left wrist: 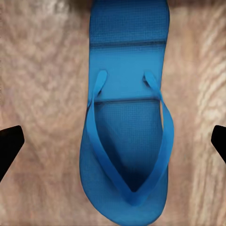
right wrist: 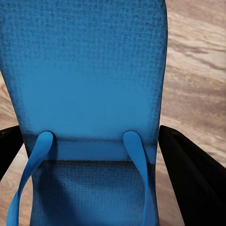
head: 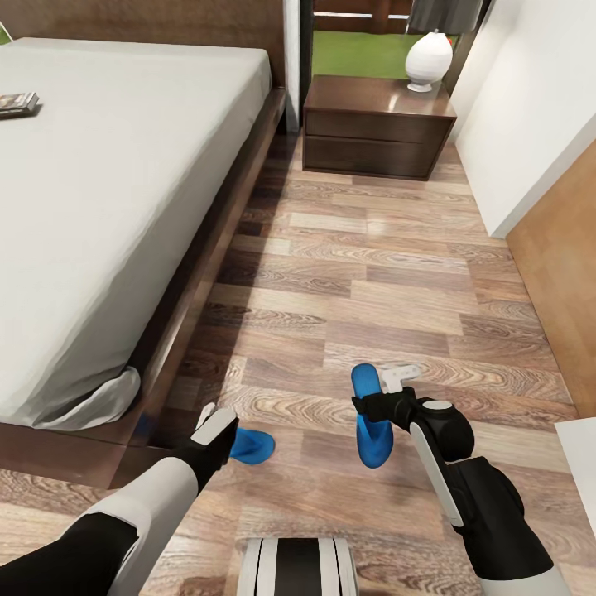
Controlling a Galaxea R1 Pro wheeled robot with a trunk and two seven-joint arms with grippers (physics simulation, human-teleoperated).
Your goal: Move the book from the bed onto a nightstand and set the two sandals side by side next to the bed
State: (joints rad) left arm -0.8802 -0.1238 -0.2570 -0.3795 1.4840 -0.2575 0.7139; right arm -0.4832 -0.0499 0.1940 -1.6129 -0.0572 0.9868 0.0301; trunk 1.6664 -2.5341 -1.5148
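Right gripper pinches one bright blue flip-flop sandal near dark-framed bed; spread left gripper half-hides the other blue sandal.

- Wood-plank floor, grainy with a slight sheen.
- Glossy dark wooden nightstand.
- Matt pale cloth on the bed; dark wood frame.
- Blue sandals, finely textured, rubbery, matt.
- Smooth white lamp.

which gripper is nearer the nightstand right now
Right. The right gripper is on the open floor at a sandal, straight down from the nightstand; the left gripper sits lower, by the bed corner.
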